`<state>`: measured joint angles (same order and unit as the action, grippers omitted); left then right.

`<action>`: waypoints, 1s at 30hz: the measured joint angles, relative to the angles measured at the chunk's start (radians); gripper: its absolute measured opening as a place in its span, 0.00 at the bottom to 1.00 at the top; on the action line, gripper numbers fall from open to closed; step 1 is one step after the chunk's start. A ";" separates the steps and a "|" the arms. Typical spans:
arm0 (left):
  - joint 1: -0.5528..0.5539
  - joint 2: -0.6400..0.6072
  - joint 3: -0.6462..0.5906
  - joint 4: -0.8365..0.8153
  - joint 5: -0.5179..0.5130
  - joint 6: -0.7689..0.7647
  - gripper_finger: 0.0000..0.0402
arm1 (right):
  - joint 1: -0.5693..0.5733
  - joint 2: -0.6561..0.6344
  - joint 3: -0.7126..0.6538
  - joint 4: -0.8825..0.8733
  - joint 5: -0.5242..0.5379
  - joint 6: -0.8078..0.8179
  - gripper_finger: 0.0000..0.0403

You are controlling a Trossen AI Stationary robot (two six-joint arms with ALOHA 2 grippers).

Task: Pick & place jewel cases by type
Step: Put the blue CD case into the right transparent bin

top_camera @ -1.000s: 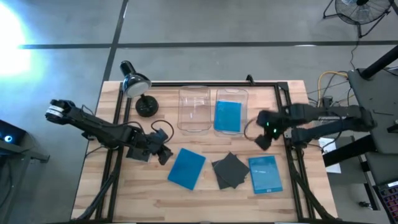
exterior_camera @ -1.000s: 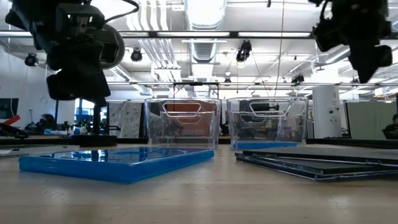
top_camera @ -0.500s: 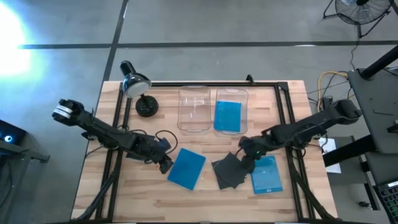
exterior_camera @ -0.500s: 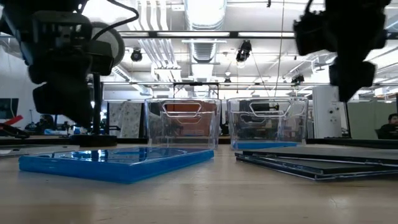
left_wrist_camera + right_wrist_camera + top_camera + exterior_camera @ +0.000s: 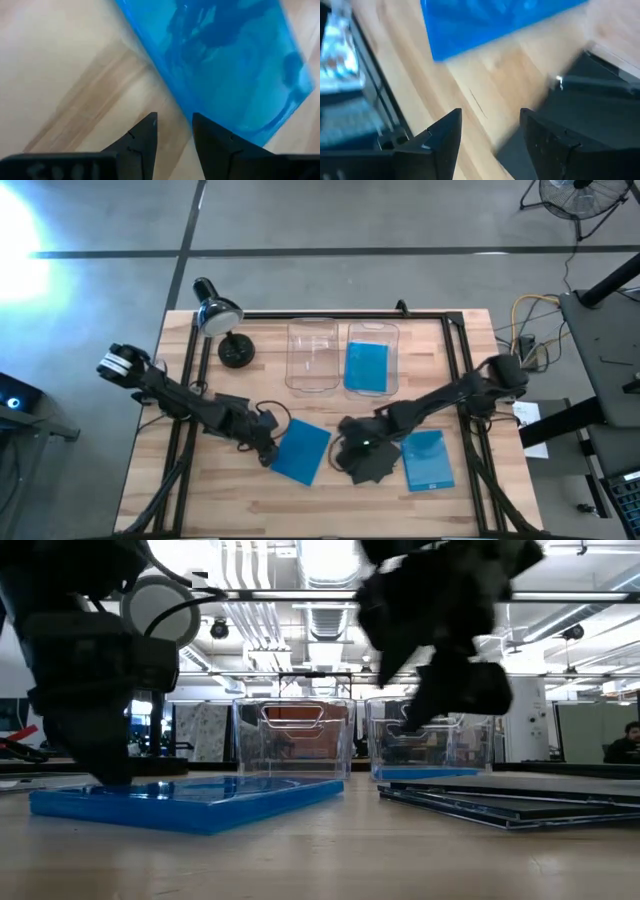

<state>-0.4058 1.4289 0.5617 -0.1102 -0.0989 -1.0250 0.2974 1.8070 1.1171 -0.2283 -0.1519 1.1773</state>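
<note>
- Across the lower middle of the high view, on the wooden table (image 5: pixel 200 490), lie the loose jewel cases: a blue case (image 5: pixel 300 451) left of centre, a pair of dark grey cases (image 5: pixel 372 460) overlapping askew at centre, and a second blue case (image 5: pixel 427 459) to their right.
- One more blue case (image 5: pixel 366 367) already lies in the right-hand clear bin (image 5: pixel 372 330) at upper centre; the left-hand clear bin (image 5: pixel 312 330) beside it looks empty.
- Left gripper (image 5: pixel 265 453) sits low at the left edge of the first blue case, fingers partly open and holding nothing; whether it touches the case I cannot tell.
- Right gripper (image 5: pixel 352 450) hangs over the left corner of the dark cases, jaws partly open, with nothing between them.
- These cases are probably light, stiff and slick, and brittle plastic may crack under a hard squeeze.
- Lying flat, they offer little to pinch; the best hold is likely a raised or overhanging edge, such as where the dark cases overlap.
</note>
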 joint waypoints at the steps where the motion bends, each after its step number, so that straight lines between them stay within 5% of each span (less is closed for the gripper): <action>1: -0.003 0.010 0.000 0.010 0.011 0.011 0.26 | 0.000 0.028 0.031 0.000 0.012 0.048 0.47; 13: -0.089 0.046 0.003 0.050 0.020 0.074 0.26 | 0.051 0.305 0.311 -0.074 0.096 0.403 0.52; 18: -0.109 0.044 0.002 0.052 0.020 0.065 0.26 | 0.091 0.309 0.332 -0.188 0.181 0.495 0.56; 30: -0.119 0.087 0.000 0.122 0.082 0.065 0.26 | 0.099 0.379 0.336 -0.064 0.249 0.597 0.60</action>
<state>-0.5248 1.5161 0.5621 0.0115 -0.0169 -0.9604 0.3962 2.1857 1.4532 -0.2920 0.0972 1.7744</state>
